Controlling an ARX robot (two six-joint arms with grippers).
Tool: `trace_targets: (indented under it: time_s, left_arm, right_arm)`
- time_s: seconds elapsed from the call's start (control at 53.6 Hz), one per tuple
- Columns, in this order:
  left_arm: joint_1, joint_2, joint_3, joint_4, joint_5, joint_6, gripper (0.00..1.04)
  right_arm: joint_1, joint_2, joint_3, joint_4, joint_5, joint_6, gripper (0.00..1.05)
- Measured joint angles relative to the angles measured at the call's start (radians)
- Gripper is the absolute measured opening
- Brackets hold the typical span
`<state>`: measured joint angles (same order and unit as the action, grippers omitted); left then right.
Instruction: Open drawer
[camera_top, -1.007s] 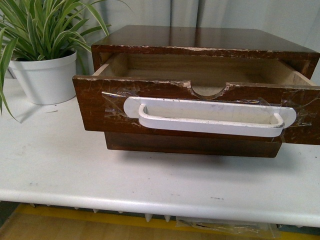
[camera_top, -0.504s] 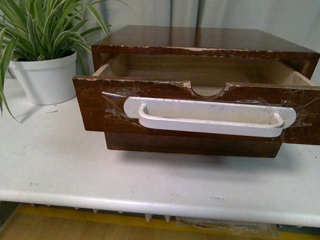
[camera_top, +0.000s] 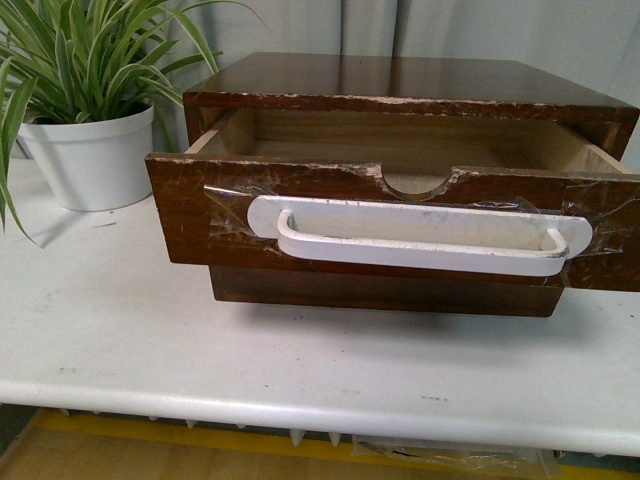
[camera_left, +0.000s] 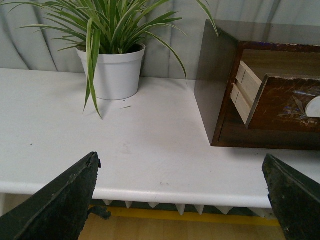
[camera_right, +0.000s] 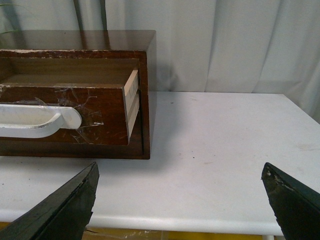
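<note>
Both hands (camera_left: 182, 200) (camera_right: 182, 200) off the drawer (camera_top: 400, 225)

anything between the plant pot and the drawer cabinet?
Nothing. Left wrist view shows only bare white table between the plant pot and the cabinet.

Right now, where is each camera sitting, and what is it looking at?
Front view: on the robot's body, facing the pulled-out drawer, the white handle and the potted plant; no arm shows.
Left wrist view: on the left arm, looking past the open left hand at the plant, table and the drawer's end.
Right wrist view: on the right arm, looking past the open right hand at the drawer's other end and curtain.
All three share the drawer.
</note>
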<state>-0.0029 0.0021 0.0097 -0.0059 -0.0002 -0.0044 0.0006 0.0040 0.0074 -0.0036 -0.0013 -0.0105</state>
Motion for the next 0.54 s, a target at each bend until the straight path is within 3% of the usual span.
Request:
trace_targets:
  time_s: [0.541]
  left_arm:
    - [0.0, 0.0, 0.0, 0.0, 0.0, 0.0, 0.99]
  right_arm:
    - [0.0, 0.0, 0.0, 0.0, 0.0, 0.0, 0.96]
